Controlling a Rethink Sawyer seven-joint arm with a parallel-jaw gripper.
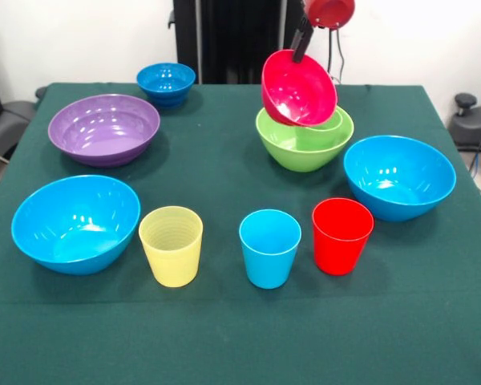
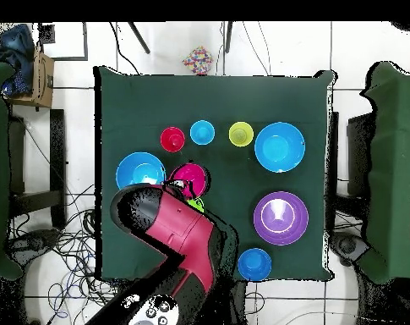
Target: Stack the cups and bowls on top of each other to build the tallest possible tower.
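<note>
Left of the green bowl [image 1: 305, 143] sit a purple bowl [image 1: 104, 128] and a yellow cup [image 1: 171, 245], while the end effector [image 1: 302, 42] clamps the tilted pink-red bowl [image 1: 297, 88] just above it, on a dark-green-clothed bench [image 1: 224, 321] before a white wall.

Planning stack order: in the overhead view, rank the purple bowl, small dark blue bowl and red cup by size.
1. purple bowl
2. dark blue bowl
3. red cup
</note>
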